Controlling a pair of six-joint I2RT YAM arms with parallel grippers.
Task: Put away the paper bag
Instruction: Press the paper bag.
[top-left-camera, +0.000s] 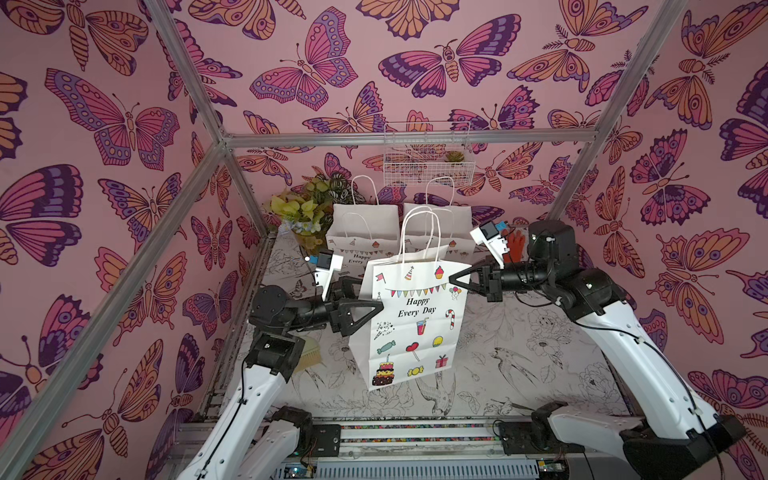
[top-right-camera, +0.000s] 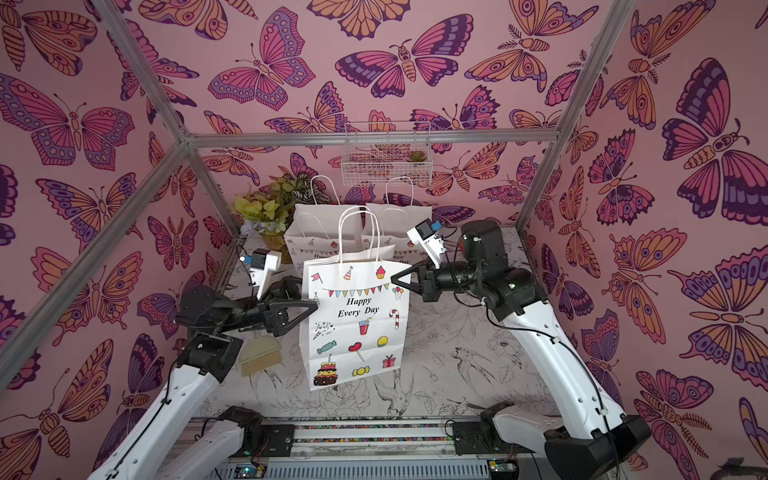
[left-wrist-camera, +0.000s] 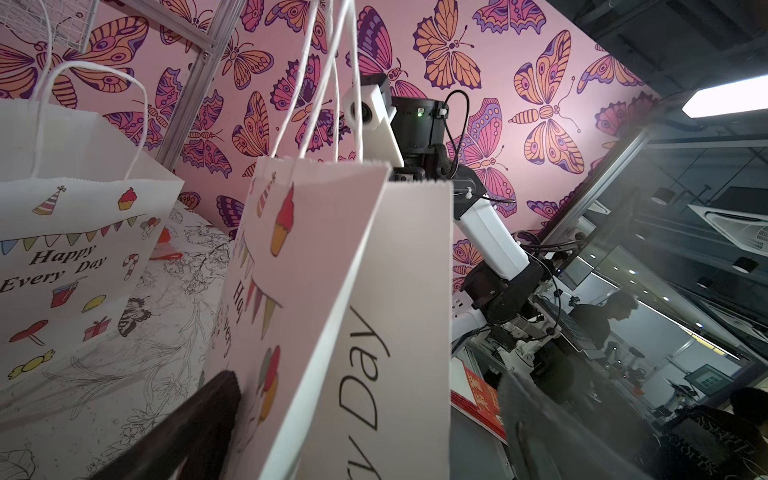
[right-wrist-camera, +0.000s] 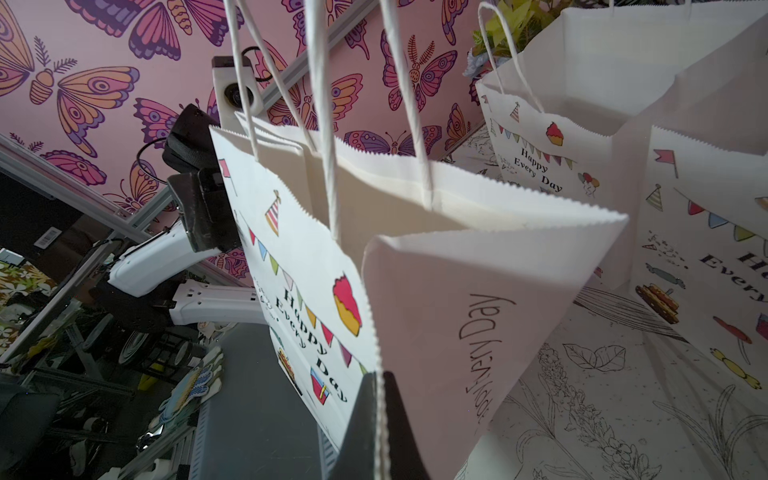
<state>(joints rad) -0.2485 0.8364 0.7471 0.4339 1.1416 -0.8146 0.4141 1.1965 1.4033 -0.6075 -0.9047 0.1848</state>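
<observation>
A white paper bag (top-left-camera: 415, 328) (top-right-camera: 357, 328) printed "Happy Every Day" hangs tilted over the middle of the table, its twisted handles standing up. My right gripper (top-left-camera: 451, 280) (top-right-camera: 393, 277) is shut on the bag's upper right edge; the right wrist view shows the serrated rim pinched between the jaws (right-wrist-camera: 379, 415). My left gripper (top-left-camera: 370, 296) (top-right-camera: 308, 294) is open at the bag's left edge. In the left wrist view its fingers (left-wrist-camera: 187, 424) stand wide on either side of the bag (left-wrist-camera: 332, 291) without pressing it.
Two more printed paper bags (top-left-camera: 365, 226) (top-left-camera: 438, 220) stand at the back. A potted plant (top-left-camera: 303, 212) is in the back left corner and a wire basket (top-left-camera: 426, 160) hangs on the rear wall. A brush (top-right-camera: 259, 355) lies under the left arm, an orange glove (top-left-camera: 517, 245) behind the right.
</observation>
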